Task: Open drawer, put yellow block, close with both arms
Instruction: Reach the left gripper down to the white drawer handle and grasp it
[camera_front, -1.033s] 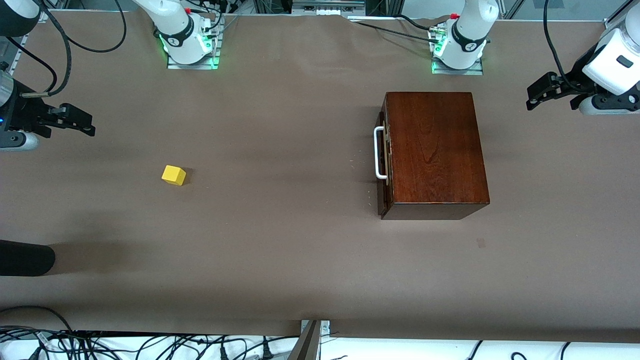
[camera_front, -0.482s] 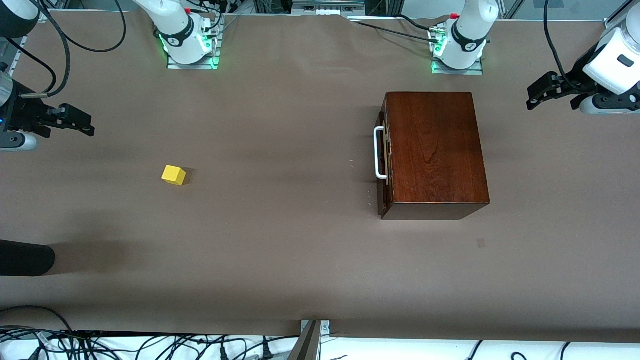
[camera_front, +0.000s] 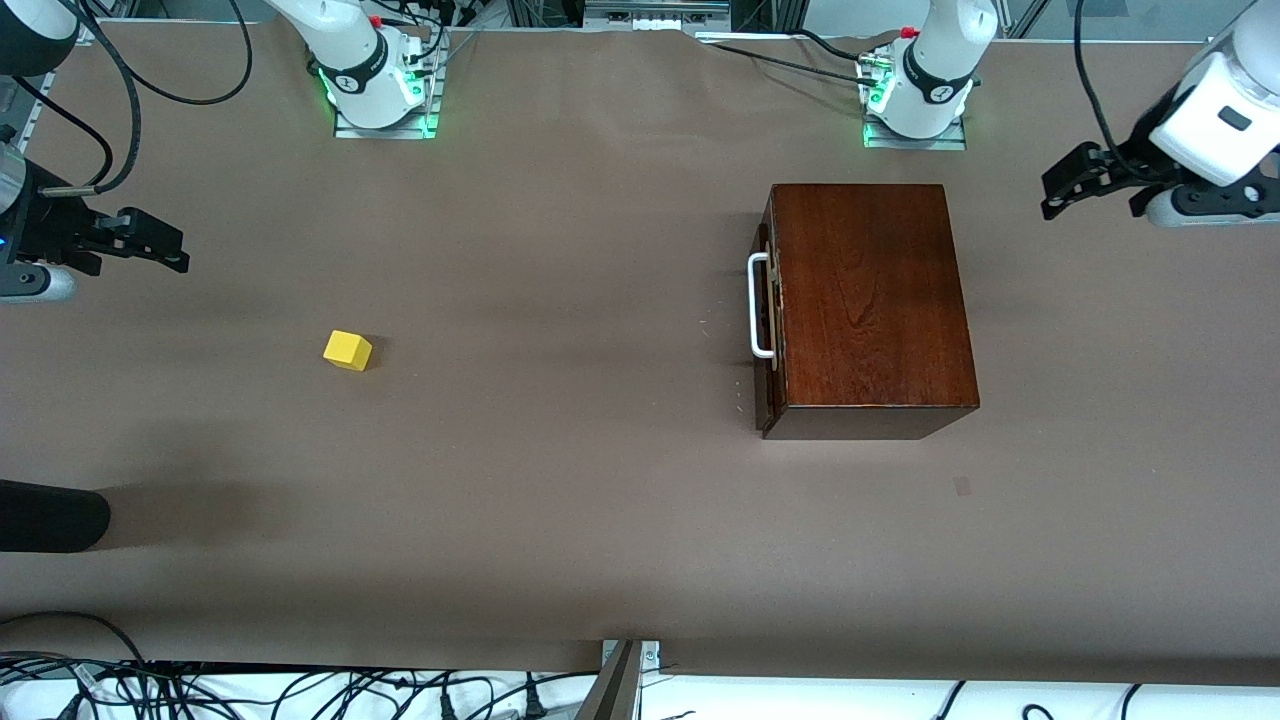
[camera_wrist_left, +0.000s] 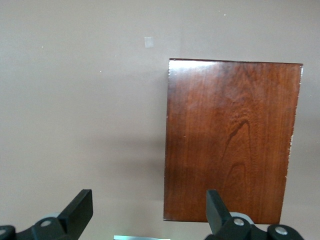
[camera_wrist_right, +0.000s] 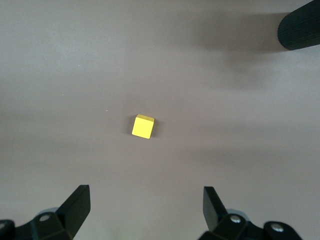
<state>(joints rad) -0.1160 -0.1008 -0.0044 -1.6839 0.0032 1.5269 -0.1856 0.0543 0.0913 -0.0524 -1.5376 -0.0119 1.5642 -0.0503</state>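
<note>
On brown table (camera_front: 600, 500): closed drawer (camera_front: 768, 330), yellow block (camera_front: 347, 351) well apart.

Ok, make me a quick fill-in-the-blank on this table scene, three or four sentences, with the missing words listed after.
1. The drawer of the glossy dark mahogany box is ____.
2. The small bright yellow cube rests on the ____.
3. The left pincer and right pincer both have their fingers ____.
4. The drawer's white U-shaped bar handle faces the ____ arm's end of the table.

Missing words: shut; table; open; right
</note>
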